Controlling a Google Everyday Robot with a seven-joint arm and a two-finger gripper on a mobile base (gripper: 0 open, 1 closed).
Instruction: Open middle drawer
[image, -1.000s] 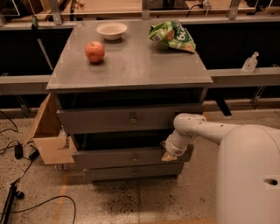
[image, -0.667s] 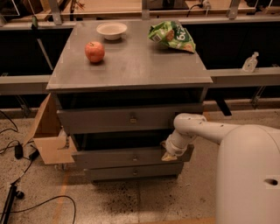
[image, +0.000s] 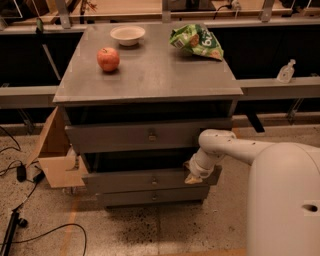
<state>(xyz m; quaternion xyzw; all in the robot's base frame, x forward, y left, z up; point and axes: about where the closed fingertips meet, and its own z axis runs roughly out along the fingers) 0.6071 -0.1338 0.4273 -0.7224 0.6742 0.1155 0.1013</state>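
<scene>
The grey cabinet (image: 150, 75) has three grey drawer fronts stacked one above another. The middle drawer (image: 135, 182) is the mid-sized front with a small central knob (image: 154, 181). It stands out a little from the cabinet, with a dark gap above it. The top drawer (image: 125, 136) is the widest and also stands out a little. The bottom drawer (image: 145, 197) is the narrowest. My gripper (image: 192, 176) is at the right end of the middle drawer front, at its top edge. My white arm reaches in from the lower right.
On the cabinet top are a red apple (image: 108, 59), a white bowl (image: 127, 34) and a green chip bag (image: 196, 41). A cardboard box (image: 55, 155) leans at the cabinet's left. Cables (image: 20, 172) lie on the floor at left. A small bottle (image: 285, 72) stands on the right rail.
</scene>
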